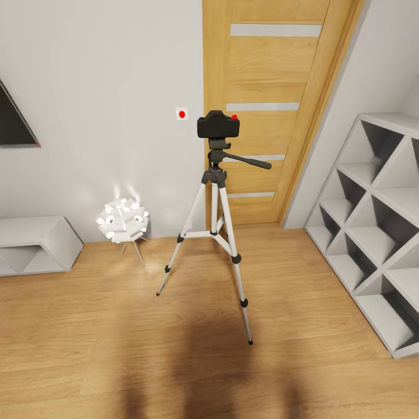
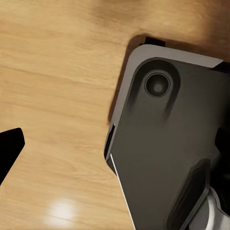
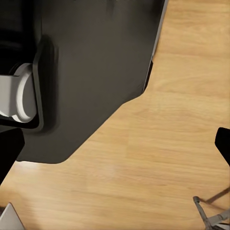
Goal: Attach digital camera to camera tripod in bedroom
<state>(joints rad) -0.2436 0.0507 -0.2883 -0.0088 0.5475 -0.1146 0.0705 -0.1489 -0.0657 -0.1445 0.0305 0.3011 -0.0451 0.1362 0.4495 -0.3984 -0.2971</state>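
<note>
The small black boxy digital camera [image 1: 218, 125] sits centre-frame atop the silver-legged camera tripod [image 1: 216, 230], apparently mounted; gripper openings cannot be told.

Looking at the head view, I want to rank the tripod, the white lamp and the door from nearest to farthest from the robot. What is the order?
1. Tripod: middle of the floor, with the camera on top; its front foot comes closest.
2. Lamp: to the left, on the floor just in front of the wall.
3. Door: behind the tripod, in the back wall.
</note>
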